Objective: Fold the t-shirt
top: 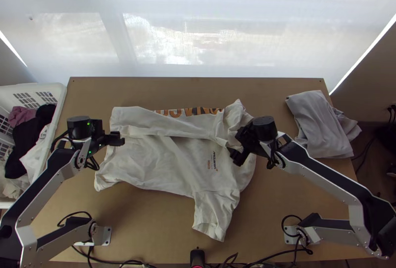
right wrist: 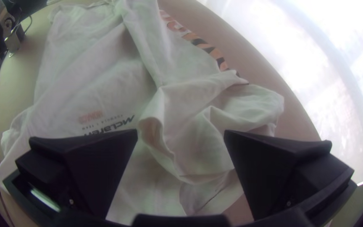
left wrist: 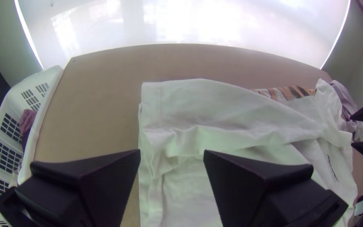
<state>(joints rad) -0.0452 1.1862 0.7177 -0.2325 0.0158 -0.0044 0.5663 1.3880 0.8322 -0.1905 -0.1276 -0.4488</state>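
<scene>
One white shirt (top: pixel 171 156), partly folded, bunched at two o'clock in top view. Left gripper (top: pixel 120 139), wide, at its ten o'clock; right gripper (top: pixel 236 147), wide, at three o'clock.

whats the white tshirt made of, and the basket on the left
The white short-sleeved t-shirt looks like soft matte knit, probably cotton: it creases and drapes in loose folds. The white slotted laundry basket seems to be rigid moulded plastic, slightly glossy, judging by its smooth rounded rim and evenly cut slots.
</scene>
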